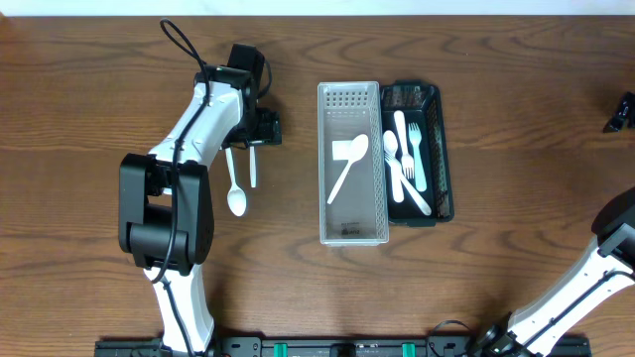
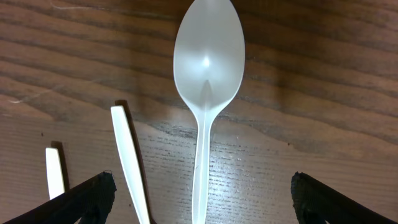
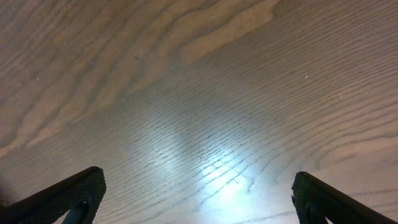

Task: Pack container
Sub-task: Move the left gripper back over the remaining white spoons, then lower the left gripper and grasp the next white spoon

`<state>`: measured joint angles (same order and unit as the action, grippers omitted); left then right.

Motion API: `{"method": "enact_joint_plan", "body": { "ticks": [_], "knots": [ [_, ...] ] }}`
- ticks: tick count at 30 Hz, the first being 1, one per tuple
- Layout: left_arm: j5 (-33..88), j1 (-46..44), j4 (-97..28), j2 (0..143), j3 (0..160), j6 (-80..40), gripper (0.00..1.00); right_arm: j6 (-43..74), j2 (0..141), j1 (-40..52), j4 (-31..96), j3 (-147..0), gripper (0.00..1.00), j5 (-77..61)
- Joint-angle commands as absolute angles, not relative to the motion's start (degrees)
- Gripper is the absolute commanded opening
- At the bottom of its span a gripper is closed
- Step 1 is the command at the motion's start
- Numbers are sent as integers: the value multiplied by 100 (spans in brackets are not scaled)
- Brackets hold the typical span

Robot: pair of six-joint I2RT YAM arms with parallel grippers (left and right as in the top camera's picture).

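Note:
A white plastic spoon (image 1: 235,193) lies on the wooden table, bowl toward the front; it also shows in the left wrist view (image 2: 208,59). Two other white utensil handles (image 2: 129,158) lie just beside it. My left gripper (image 1: 244,141) hovers over the spoon's handle end, jaws open on either side of the handle (image 2: 200,208) and not touching it. A clear rectangular container (image 1: 351,226) holds one white spoon (image 1: 348,162). A black tray (image 1: 440,149) next to it holds several white forks and spoons. My right gripper (image 1: 619,111) is open over bare table (image 3: 199,202).
The container and black tray stand side by side at the table's middle. The left arm's base and cables (image 1: 164,213) are at the left. The right arm (image 1: 595,268) reaches along the right edge.

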<state>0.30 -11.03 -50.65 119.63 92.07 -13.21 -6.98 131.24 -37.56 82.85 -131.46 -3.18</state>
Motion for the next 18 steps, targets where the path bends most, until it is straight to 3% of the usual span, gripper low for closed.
{"method": "enact_joint_plan", "body": {
  "ticks": [1,18],
  "knots": [
    [89,-1094,-5013,12068,9286,-1212,92,-779,13161,-3809,8289,-13139,99,-340],
    [108,-1100,-4862,12407,9286,-1116,92,-779,13161,-3809,8287,-13139,99,-340]
  ]
}}
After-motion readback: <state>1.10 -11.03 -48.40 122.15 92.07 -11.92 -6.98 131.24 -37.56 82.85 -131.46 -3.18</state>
